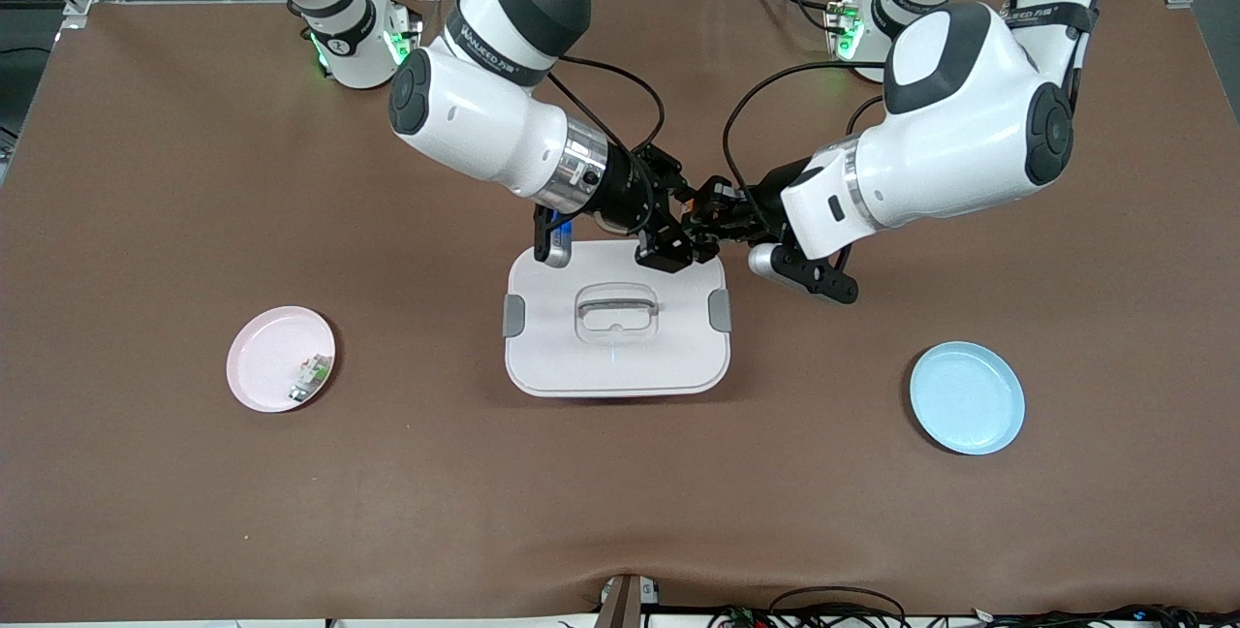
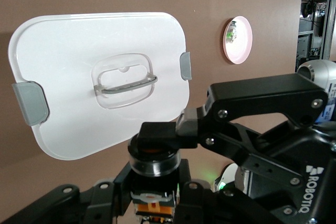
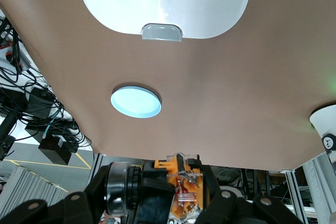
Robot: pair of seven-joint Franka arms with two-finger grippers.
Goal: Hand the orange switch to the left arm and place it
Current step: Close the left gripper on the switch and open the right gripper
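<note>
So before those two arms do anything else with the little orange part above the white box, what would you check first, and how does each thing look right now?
1. Right end effector shut on the orange switch: ok.
2. Left end effector also shut on the switch, so both hold it: ok.
3. Handover point is up in the air over the box's edge toward the arms' bases, not touching the lid: ok.
4. Blue plate toward the left arm's end is bare and ready to receive: ok.
5. Pink plate holds only the small green-and-white part: ok.
6. Left grip firm enough for the right to let go: cannot tell.
</note>
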